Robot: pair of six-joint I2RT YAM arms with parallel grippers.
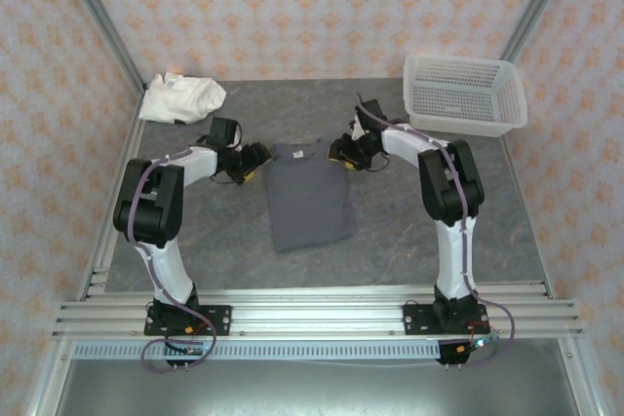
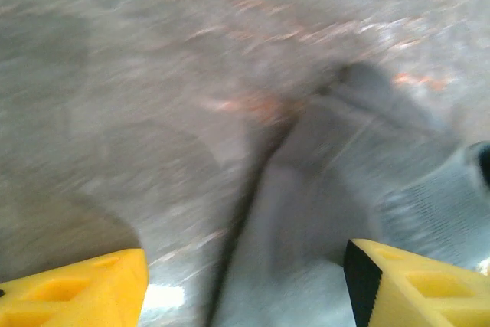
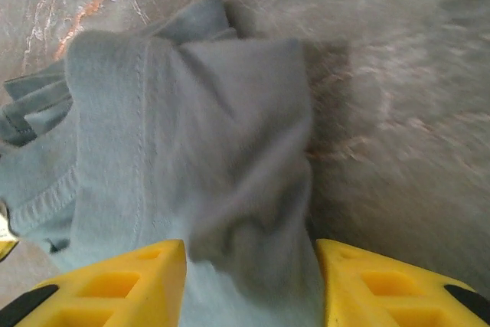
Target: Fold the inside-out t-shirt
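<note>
Grey marbled tabletop (image 1: 409,231) beneath the jaws, veined with faint orange streaks. Beyond the jaws, walls (image 1: 312,7) papered pale pink with a peach floral motif, closing in on three sides. Slanted aluminium posts (image 1: 100,17) at the far corners. Behind the jaws, aluminium rails (image 1: 322,314) along the near edge. Soft, even light.

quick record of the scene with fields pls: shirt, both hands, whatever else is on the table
t-shirt: dark grey, folded into a narrow panel, flat on the table
left hand: open, at the shirt's far left corner
right hand: open, over the shirt's far right corner
white garment: bunched, far left corner
basket: white mesh, far right corner
</note>
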